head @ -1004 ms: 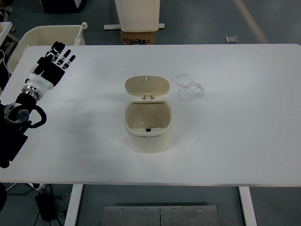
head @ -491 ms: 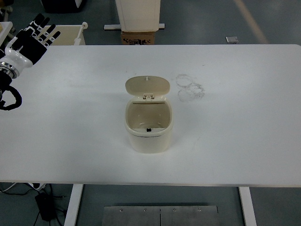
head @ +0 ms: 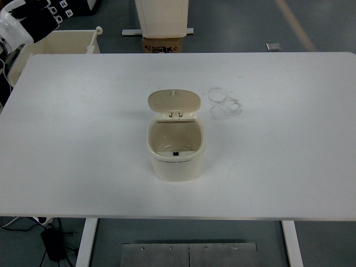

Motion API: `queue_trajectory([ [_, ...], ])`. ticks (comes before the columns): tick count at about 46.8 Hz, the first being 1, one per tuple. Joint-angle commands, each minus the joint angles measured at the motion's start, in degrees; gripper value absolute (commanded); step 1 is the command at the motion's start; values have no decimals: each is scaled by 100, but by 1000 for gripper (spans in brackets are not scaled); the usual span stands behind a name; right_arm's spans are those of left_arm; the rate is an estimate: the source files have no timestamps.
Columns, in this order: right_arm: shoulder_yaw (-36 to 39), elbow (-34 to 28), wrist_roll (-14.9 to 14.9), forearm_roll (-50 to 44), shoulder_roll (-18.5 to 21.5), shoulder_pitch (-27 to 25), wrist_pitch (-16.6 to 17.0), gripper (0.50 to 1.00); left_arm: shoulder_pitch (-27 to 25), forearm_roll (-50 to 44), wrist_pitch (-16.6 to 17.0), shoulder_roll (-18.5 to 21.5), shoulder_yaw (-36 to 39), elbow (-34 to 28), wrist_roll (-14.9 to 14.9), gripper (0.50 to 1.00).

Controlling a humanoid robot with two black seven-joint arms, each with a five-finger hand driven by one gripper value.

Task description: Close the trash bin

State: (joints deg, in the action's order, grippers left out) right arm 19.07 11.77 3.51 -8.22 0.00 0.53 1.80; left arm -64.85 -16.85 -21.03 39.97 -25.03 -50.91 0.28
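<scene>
Note that the left hand has risen off the table to the top left corner, now mostly cropped; its fingers are open. The trash bin stands mid-table, lid still upright. Closing has not begun.

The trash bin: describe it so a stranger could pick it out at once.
On the white table, look near the middle, slightly toward the near edge. There stands a small cream plastic trash bin with rounded corners, its hinged lid tipped up and back. It is the only solid object on the table; beside it are only faint ring marks.
</scene>
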Motion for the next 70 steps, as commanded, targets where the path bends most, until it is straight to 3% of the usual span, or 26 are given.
queue_trajectory([
  [1, 0, 0, 0, 4, 0, 0, -4, 993, -282, 32, -7, 116, 384, -138, 7, 1000],
  [9, 0, 0, 0, 4, 0, 0, 4, 993, -889, 129, -15, 282, 974, -445, 340, 1000],
  [20, 0, 0, 0, 4, 0, 0, -4, 993, -1671, 454, -77, 476, 1545, -929, 376, 1000],
  [31, 0, 0, 0, -4, 0, 0, -4, 993, -2233, 1052, -103, 415, 1844, -1263, 613, 1000],
  [36, 0, 0, 0, 4, 0, 0, -4, 993, -2778, 1096, -173, 222, 2388, -1263, 920, 1000],
  [41, 0, 0, 0, 4, 0, 0, -4, 993, -3139, 1245, -332, 142, 2801, -1272, 956, 1000],
  [62, 0, 0, 0, -4, 0, 0, -4, 993, -3509, 2783, -1386, -244, 3022, -1368, 1052, 1000],
  [70, 0, 0, 0, 4, 0, 0, -4, 993, -3667, 3196, -1397, -526, 3031, -1439, 1140, 1000],
])
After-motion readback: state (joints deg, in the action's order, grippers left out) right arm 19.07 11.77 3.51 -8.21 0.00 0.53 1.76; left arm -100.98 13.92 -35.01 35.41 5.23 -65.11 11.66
